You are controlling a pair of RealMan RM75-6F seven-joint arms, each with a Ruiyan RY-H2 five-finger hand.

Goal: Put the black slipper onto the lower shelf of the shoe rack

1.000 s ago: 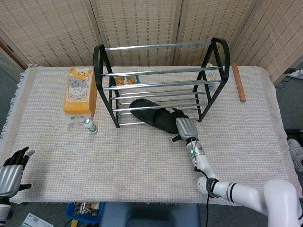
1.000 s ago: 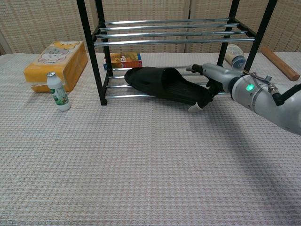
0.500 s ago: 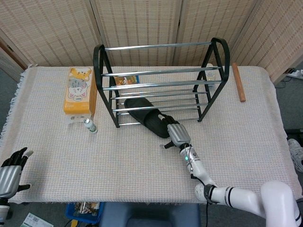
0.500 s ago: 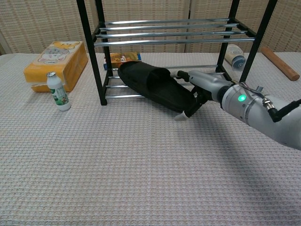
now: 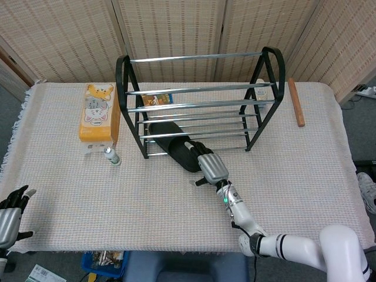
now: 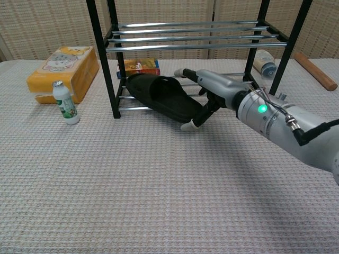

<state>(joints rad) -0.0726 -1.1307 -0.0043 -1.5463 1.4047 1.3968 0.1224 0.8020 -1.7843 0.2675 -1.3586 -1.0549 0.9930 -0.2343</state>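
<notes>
The black slipper (image 6: 161, 96) lies tilted just ahead of the right hand (image 6: 207, 94), its toe end pushed in between the rack's legs over the lower shelf (image 5: 194, 136) rails, its heel end jutting out toward the hand above the worktop (image 6: 159, 180). The right hand has its fingers spread open against the heel end, so it pushes the slipper without gripping it. The sole does not yet rest fully on the rails, as both views show.

The slipper looks light, and soft in the upper with a somewhat stiffer sole; it will likely flex a little when pushed from one end. The ribbed footbed should give decent grip. Pushing at the heel end with an open hand, as now, seems sound: it keeps the hand outside the shoe rack (image 5: 126, 88) and lets the toe lead in. A snag on a rail or the black leg beyond the hand's left is the main risk.

The left hand (image 5: 12, 208) hangs far off to the side at the worktop's near edge, fingers apart, holding nothing.
</notes>
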